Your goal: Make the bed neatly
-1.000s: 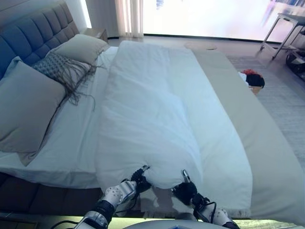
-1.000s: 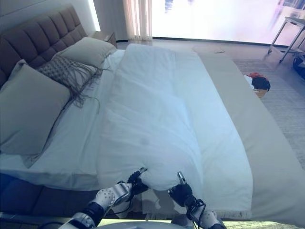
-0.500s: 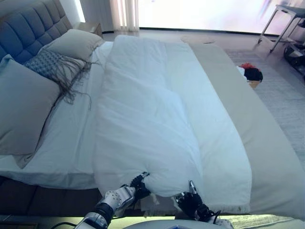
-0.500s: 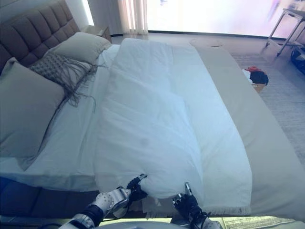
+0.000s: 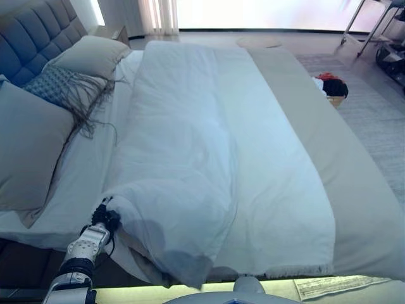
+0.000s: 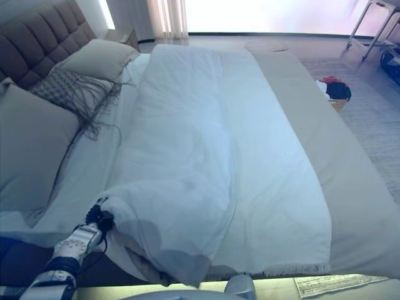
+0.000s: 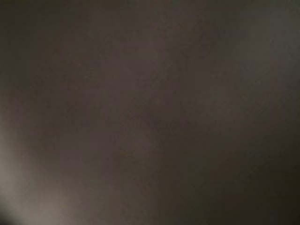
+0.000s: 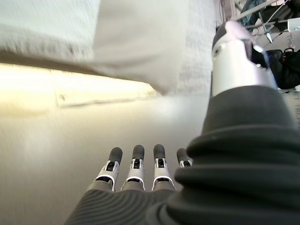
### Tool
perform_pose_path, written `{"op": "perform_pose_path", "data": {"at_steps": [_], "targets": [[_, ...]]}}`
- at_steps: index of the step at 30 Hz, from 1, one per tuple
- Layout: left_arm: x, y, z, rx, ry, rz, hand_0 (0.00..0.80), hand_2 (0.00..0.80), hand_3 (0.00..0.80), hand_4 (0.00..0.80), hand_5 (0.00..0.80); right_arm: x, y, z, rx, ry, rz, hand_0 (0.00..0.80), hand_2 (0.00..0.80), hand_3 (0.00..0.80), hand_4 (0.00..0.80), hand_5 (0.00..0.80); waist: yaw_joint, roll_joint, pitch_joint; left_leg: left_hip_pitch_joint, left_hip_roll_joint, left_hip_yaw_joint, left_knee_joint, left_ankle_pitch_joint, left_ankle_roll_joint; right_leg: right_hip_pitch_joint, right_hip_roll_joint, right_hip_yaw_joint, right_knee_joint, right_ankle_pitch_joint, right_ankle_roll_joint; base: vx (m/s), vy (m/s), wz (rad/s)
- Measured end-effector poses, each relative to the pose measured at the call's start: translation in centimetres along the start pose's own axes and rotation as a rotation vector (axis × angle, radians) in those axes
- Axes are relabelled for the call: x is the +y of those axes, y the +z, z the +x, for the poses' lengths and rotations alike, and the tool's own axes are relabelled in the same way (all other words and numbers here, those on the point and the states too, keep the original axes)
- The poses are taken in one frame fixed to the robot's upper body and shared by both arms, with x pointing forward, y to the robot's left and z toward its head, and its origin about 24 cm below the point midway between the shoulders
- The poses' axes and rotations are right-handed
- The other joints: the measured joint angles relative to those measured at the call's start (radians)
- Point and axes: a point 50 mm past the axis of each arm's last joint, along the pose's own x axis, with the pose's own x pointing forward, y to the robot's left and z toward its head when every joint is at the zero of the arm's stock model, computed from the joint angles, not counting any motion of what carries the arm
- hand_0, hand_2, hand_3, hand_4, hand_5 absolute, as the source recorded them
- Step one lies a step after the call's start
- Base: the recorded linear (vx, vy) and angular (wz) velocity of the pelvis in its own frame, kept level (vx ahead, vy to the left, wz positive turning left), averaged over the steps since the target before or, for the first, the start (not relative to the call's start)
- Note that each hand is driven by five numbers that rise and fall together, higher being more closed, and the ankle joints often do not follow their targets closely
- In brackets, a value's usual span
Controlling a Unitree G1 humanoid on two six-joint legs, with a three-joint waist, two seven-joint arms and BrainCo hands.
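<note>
My left hand (image 5: pixel 101 218) pinches the duvet (image 5: pixel 190 158) corner beside it — my right hand (image 8: pixel 136 173) hangs free, fingers straight.

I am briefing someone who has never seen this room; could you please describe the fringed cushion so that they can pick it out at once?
Start at the tufted headboard at the bed's left end. Three cushions lean there; the fringed cushion sits between two plain pillows. It alone is patterned, with long dark tassels trailing onto the sheet.

a basket (image 5: pixel 334 93) of dark and red clothes sits on the grey rug (image 5: pixel 380 126) beside the bed.
</note>
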Motion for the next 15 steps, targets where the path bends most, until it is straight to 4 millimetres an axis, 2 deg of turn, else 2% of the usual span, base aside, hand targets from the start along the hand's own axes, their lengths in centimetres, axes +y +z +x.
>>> {"op": "perform_pose_path", "data": {"at_steps": [5,9,12,15], "targets": [[0.2,-0.6,0.0,0.018,0.004,-0.006,0.800,0.800,0.800,0.800,0.800,1.9,0.2,0.2,-0.021,0.096,0.001,0.000,0.000,0.000,0.000,0.000,0.001,0.021,-0.015,-0.001,0.001,0.000,0.001,0.001,-0.002,0.000,0.002,0.001,0.000,0.001,0.000,0.000,0.000,0.00],[0.3,-0.6,0.0,0.020,0.007,-0.007,0.800,0.800,0.800,0.800,0.800,3.7,-0.6,0.2,-0.021,0.218,0.036,0.000,0.000,0.000,0.000,0.000,0.001,0.015,-0.025,0.000,0.002,0.000,0.001,0.003,-0.005,-0.003,0.002,0.000,0.000,0.002,0.001,-0.009,-0.005,0.00],[0.4,-0.5,-0.1,0.019,0.008,-0.008,0.800,0.800,0.800,0.800,0.800,6.3,-2.1,-0.2,0.004,0.355,0.018,0.000,0.000,0.000,0.000,0.000,0.000,0.006,-0.033,0.000,0.002,0.001,0.001,0.003,-0.005,-0.003,0.002,0.000,-0.001,0.003,0.000,-0.048,-0.043,-0.01],[0.4,-0.5,-0.3,0.014,-0.014,0.015,0.800,0.800,0.800,0.800,0.800,8.7,-4.5,-0.8,0.060,0.495,-0.007,0.000,0.000,0.000,0.000,0.000,0.001,0.002,-0.040,0.001,0.005,0.005,0.001,0.003,-0.005,-0.002,0.005,0.001,-0.011,0.010,-0.001,-0.054,-0.073,-0.04]]}}
